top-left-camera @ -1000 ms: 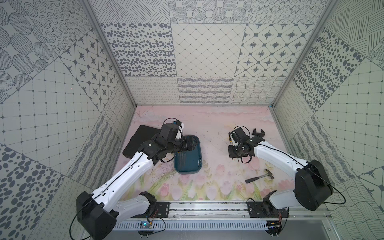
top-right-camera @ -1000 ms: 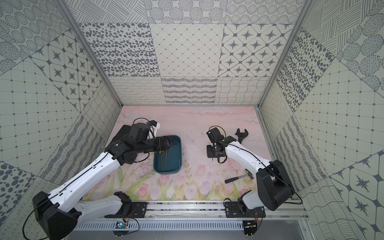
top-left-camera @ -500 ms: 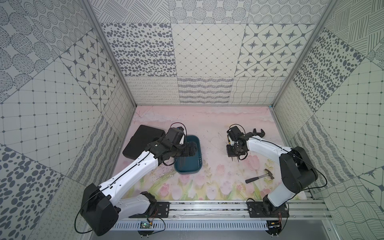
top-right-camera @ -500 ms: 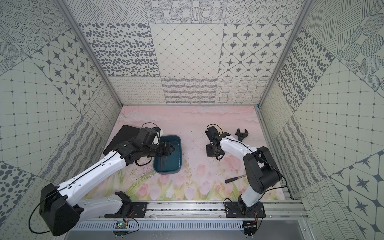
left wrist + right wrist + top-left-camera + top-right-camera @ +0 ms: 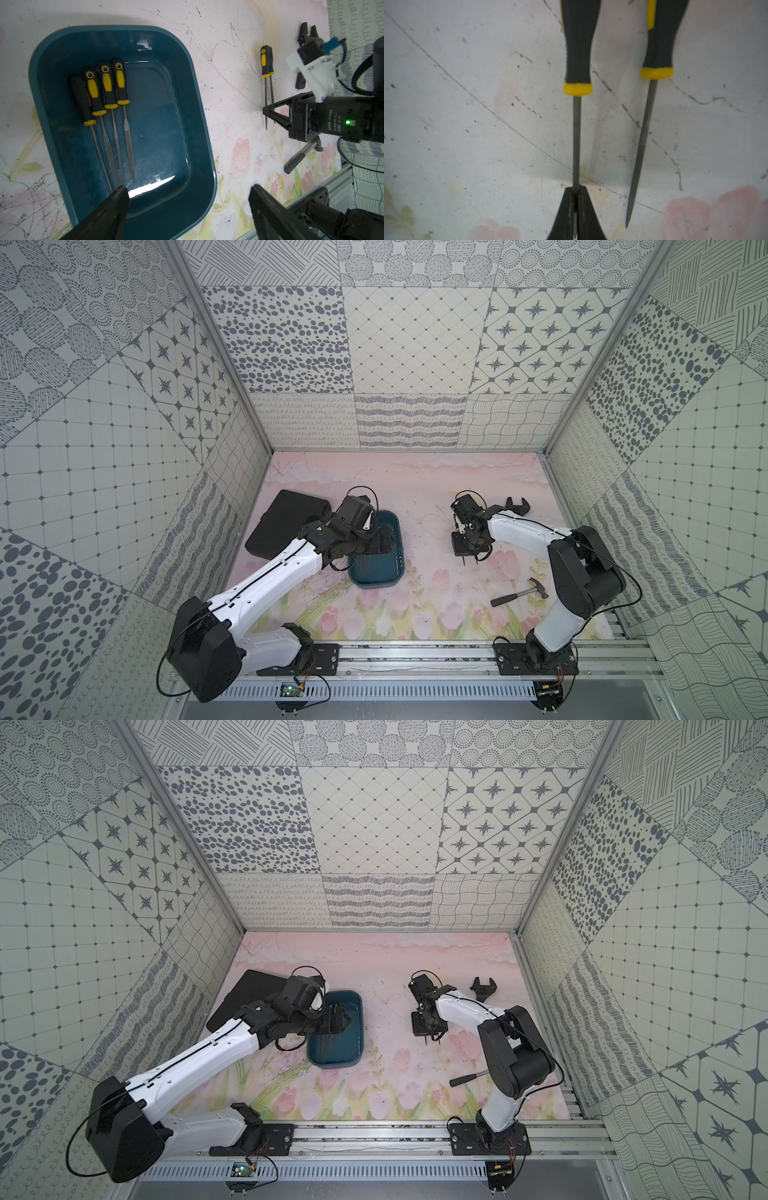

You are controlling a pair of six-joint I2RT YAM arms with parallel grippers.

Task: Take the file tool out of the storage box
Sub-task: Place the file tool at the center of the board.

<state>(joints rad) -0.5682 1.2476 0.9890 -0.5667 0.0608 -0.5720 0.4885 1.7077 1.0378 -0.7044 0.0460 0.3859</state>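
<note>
Files (image 5: 107,91) in storage box (image 5: 204,133) look light, stiff, slim; grip a rubbery handle (image 5: 120,83); left jaws gape above; right jaws pinch another file (image 5: 576,135) on the counter (image 5: 228,83).

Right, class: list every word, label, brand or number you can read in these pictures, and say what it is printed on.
None can be read.
The white lettering on the right arm's black motor housing, beside its green light: too small and turned to read.
</note>
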